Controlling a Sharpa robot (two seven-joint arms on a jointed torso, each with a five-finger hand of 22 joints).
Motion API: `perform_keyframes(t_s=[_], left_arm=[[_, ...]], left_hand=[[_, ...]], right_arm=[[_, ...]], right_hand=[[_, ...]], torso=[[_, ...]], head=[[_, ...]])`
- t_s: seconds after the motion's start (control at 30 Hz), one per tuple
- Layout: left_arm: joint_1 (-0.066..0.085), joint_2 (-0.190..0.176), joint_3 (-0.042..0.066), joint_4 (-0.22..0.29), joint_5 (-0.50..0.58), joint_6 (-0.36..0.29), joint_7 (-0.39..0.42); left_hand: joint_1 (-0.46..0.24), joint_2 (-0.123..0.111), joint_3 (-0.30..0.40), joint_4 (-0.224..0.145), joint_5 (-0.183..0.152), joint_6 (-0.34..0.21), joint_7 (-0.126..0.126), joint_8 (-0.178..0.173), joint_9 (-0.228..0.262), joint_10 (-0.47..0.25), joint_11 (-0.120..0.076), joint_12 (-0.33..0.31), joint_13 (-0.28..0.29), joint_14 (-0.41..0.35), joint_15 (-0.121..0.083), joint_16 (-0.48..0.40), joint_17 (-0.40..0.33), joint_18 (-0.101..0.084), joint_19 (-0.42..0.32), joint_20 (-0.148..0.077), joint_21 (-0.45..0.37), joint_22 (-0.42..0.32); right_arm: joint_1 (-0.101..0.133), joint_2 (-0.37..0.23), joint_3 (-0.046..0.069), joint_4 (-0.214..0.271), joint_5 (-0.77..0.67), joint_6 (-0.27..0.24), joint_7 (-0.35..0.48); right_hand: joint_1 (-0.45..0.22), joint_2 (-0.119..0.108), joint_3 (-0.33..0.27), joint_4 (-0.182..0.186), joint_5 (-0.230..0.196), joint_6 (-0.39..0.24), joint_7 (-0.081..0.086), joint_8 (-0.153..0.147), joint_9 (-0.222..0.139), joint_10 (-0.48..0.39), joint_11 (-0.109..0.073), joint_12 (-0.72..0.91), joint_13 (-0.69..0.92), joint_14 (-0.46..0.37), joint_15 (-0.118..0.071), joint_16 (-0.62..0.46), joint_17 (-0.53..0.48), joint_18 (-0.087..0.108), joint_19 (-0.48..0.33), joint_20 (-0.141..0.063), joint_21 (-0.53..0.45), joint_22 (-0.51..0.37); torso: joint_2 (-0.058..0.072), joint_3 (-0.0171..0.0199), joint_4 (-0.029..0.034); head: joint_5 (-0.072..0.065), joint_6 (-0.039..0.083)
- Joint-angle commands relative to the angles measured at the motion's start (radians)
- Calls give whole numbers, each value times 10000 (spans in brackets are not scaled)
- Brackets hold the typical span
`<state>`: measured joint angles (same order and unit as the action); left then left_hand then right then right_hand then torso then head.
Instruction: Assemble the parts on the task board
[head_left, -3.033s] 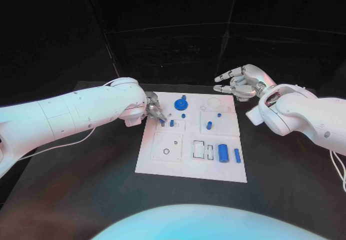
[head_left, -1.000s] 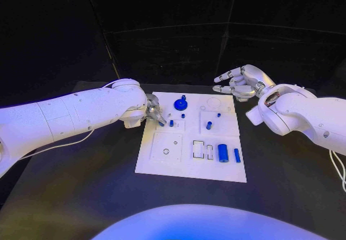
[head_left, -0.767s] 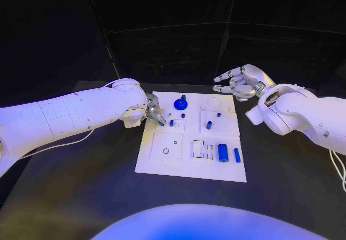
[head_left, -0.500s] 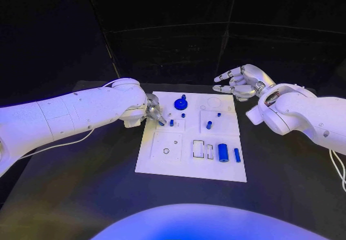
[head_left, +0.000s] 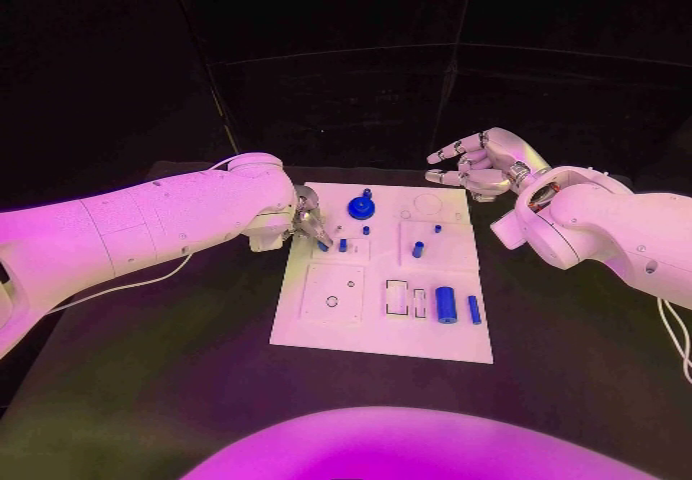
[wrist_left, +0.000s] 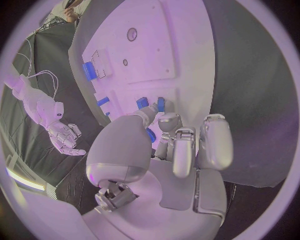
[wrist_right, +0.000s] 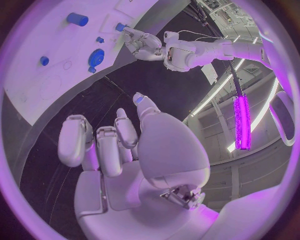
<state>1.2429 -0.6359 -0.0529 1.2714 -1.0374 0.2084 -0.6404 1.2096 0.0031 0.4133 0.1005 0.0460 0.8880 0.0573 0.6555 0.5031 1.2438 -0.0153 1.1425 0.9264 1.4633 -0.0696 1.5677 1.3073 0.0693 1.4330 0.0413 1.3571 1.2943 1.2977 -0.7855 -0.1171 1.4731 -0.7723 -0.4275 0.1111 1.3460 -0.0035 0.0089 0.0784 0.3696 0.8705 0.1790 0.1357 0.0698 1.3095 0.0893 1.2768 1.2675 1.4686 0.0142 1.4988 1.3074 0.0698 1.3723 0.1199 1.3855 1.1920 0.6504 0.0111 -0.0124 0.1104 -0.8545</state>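
Left hand (head_left: 309, 222) pinching one blue peg (head_left: 323, 245), right hand (head_left: 476, 162) empty, one task board (head_left: 378, 330)

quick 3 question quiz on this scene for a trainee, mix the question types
1. True or false: the right hand rests on the task board.
2. Which hand is at a small blue peg on the board's left side? A) left hand B) right hand C) both
3. Fill in: the round blue disc lies near the board's ___ edge, far or near.

Key: 1 false, it hovers off the board with fingers apart, holding nothing. 2 A. 3 far.
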Motion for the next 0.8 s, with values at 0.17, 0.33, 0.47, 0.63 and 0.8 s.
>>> perform_keyframes(t_s=[0.17,0.33,0.47,0.63,0.8], left_arm=[[-32,163,-51,-221,26,493,-215],[-24,215,-111,-256,47,637,-241],[-17,232,-164,-262,71,737,-277],[-10,240,-202,-272,82,805,-315],[-6,261,-218,-299,86,771,-377]], left_hand=[[-54,51,28,75,52,-27,-41,62,-11,58,-18,48,7,1075,-46,31,2634,-31,31,-44,3,16],[-106,38,30,106,50,-20,-42,84,0,76,-17,69,32,1075,-44,31,2634,-33,36,-43,7,26],[-168,-28,7,126,49,-1,-51,120,18,89,-22,82,42,1075,-46,31,2634,-33,35,-42,5,28],[-231,-108,-24,140,49,39,-71,175,44,112,-36,107,68,1075,-55,31,2634,-35,44,-46,14,46],[-356,-204,-90,194,48,74,-87,228,69,144,-51,139,103,1075,-72,31,2634,-41,62,-58,35,80]], right_arm=[[15,13,6,18,-21,73,22],[15,15,6,15,-21,88,18],[15,16,6,14,-21,105,13],[15,16,6,13,-21,114,9],[15,17,5,11,-26,114,10]], right_hand=[[-4,14,27,48,59,-18,-48,48,-13,62,-42,50,9,705,-73,-25,1321,81,26,-68,-49,-3],[-4,14,27,48,59,-18,-48,48,-13,62,-42,50,9,705,-73,-25,1321,81,26,-68,-49,-3],[-4,14,27,48,59,-18,-48,48,-13,62,-42,50,9,705,-73,-25,1321,81,26,-68,-49,-3],[-4,14,27,48,59,-18,-48,48,-13,62,-42,50,9,705,-73,-25,1321,81,26,-68,-49,-3],[-4,14,27,48,59,-18,-48,48,-13,62,-42,50,9,705,-73,-25,1321,81,26,-68,-49,-3]], torso=[[-1,2,-2],[-4,3,6],[-3,4,10],[-5,-1,9],[-4,2,14]], head=[[-28,-32],[-37,-47],[-41,-50],[-49,-59],[-53,-63]])
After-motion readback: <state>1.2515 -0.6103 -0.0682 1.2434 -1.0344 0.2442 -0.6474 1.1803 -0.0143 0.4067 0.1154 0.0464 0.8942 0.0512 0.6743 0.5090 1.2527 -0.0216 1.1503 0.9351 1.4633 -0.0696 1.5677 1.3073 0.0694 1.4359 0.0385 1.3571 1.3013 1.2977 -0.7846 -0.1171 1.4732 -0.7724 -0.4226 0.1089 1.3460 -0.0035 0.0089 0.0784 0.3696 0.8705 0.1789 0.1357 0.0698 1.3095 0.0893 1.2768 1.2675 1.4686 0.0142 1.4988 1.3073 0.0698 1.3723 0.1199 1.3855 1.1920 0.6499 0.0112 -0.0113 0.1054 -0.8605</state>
